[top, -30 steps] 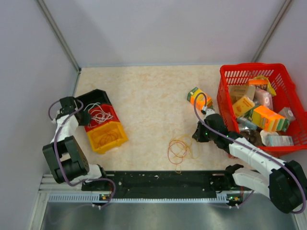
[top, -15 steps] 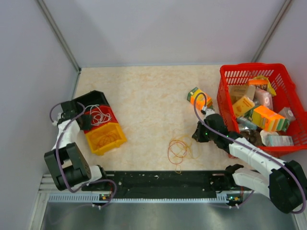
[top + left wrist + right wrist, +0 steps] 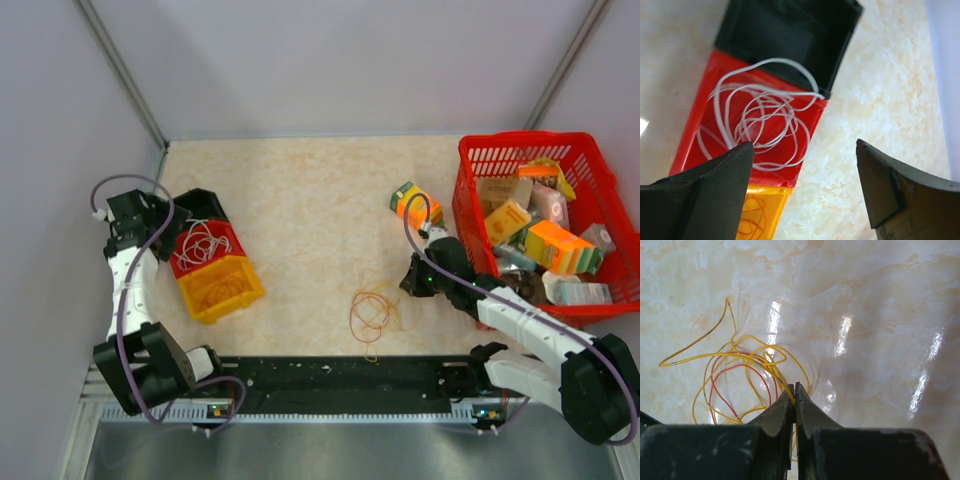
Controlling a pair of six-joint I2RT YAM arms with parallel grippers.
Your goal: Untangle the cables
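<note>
A tangle of yellow and red cables (image 3: 375, 312) lies on the table near its front middle. My right gripper (image 3: 410, 285) sits at the tangle's right edge. In the right wrist view it (image 3: 794, 386) is shut on a yellow cable (image 3: 735, 355), with a red cable (image 3: 725, 372) looped beside it. A white cable (image 3: 205, 243) lies coiled in the red bin (image 3: 176, 266). My left gripper (image 3: 165, 222) hovers at that bin's left side. In the left wrist view it (image 3: 804, 145) is open and empty above the white cable (image 3: 765, 115).
A black bin (image 3: 200, 205) and a yellow bin (image 3: 240, 290) holding an orange cable flank the red bin. A red basket (image 3: 470, 215) full of boxes stands at the right. An orange-green carton (image 3: 412, 205) lies just left of it. Walls close in on the left and back.
My left gripper has opened and drawn back up and left from the red bin, where the white cable now lies free. The right arm has not moved.
</note>
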